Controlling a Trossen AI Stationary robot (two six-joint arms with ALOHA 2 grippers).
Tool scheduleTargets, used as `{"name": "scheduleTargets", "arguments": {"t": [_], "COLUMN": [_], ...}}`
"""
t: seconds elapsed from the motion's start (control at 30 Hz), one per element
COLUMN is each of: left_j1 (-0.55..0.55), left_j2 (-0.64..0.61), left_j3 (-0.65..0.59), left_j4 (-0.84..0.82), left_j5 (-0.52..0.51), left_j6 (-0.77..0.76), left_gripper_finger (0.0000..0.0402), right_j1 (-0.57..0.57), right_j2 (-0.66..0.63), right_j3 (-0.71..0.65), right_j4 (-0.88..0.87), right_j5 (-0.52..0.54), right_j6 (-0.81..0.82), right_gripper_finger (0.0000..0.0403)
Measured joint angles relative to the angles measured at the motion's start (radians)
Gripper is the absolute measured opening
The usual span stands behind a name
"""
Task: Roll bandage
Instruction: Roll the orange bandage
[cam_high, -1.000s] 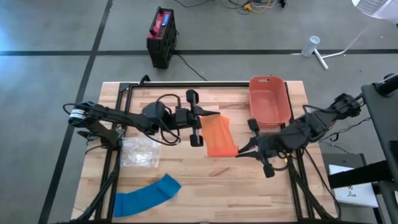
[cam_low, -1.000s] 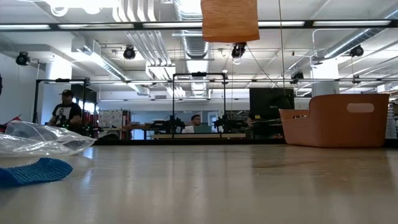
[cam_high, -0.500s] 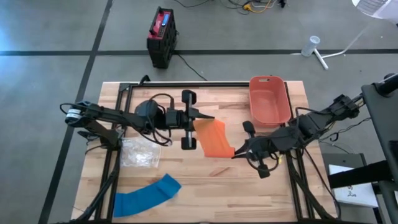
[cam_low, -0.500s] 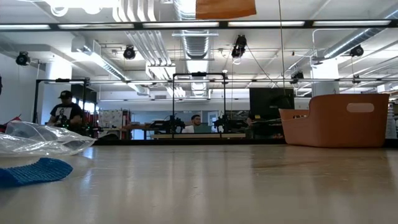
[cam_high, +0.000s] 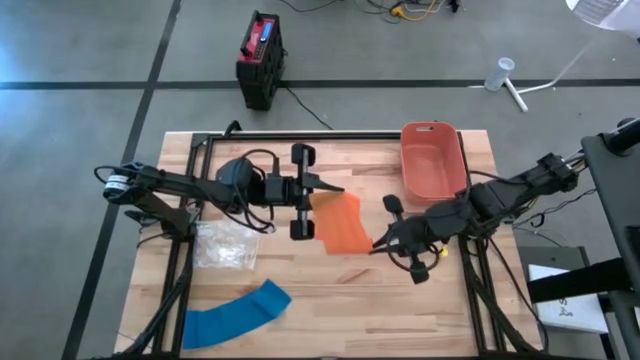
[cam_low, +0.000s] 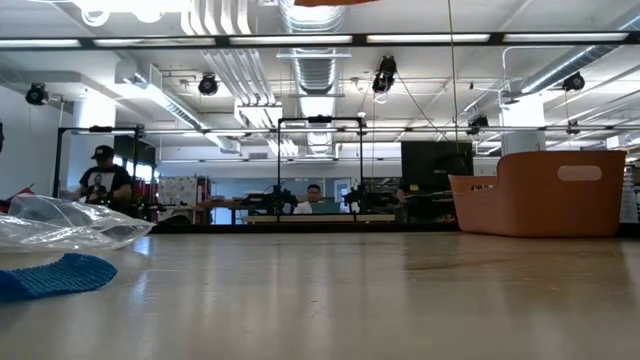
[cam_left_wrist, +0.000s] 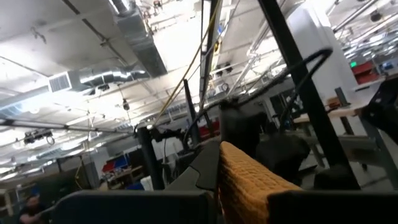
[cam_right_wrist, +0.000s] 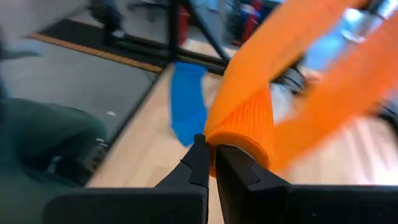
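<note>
Orange bandage (cam_high: 340, 222) held taut above table (cam_high: 330, 300) centre — I see left hand (cam_high: 322, 190) clamped on one end, right hand (cam_high: 379, 244) pinching other. Blue bandage (cam_high: 234, 314) lies near front-left corner; orange bin (cam_high: 433, 160) far right.

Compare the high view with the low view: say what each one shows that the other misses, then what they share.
Only the high view shows the orange bandage stretched in the air between the left gripper and the right gripper, both shut on it, plus the black case on the floor. Only the low view shows the room behind the table, with people standing far off. Both show the red bin, the clear plastic bag, the blue bandage and the wooden table.
</note>
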Motion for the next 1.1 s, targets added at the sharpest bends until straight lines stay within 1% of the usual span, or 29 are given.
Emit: {"name": "scheduleTargets", "arguments": {"t": [0.1, 0.17, 0.33, 0.43, 0.57, 0.83, 1.0, 1.1], "left_j1": [0.014, 0.016, 0.016, 0.018, 0.017, 0.017, 0.005, 0.001], "left_j2": [0.0, 0.0, 0.0, 0.0, 0.0, 0.001, 0.002, 0.002], "left_j3": [0.0, 0.0, 0.001, 0.001, 0.001, 0.001, 0.001, 0.001], "left_j4": [-0.037, -0.053, -0.098, -0.134, -0.178, -0.247, -0.3, -0.314], "left_j5": [0.001, 0.0, -0.001, -0.005, -0.047, -0.054, -0.055, -0.056], "left_j6": [-0.011, -0.02, -0.022, -0.03, -0.038, -0.057, -0.06, -0.061], "left_gripper_finger": [0.0, 0.0, 0.0, 0.0, 0.0, 0.0, 0.0, 0.0], "right_j1": [0.001, 0.001, 0.001, 0.001, 0.001, 0.001, 0.001, 0.001], "right_j2": [0.0, 0.0, -0.001, -0.001, -0.004, -0.007, -0.016, -0.026], "right_j3": [0.0, 0.0, 0.0, 0.0, 0.0, 0.045, 0.075, 0.081], "right_j4": [0.044, 0.064, 0.119, 0.16, 0.22, 0.215, 0.186, 0.189], "right_j5": [-0.061, -0.082, -0.098, -0.144, -0.191, -0.193, -0.141, -0.138], "right_j6": [-0.038, -0.057, -0.097, -0.098, -0.088, -0.077, -0.073, -0.074], "right_gripper_finger": [0.0005, 0.0005, 0.0005, 0.0005, 0.0005, 0.0004, 0.0004, 0.0004]}}
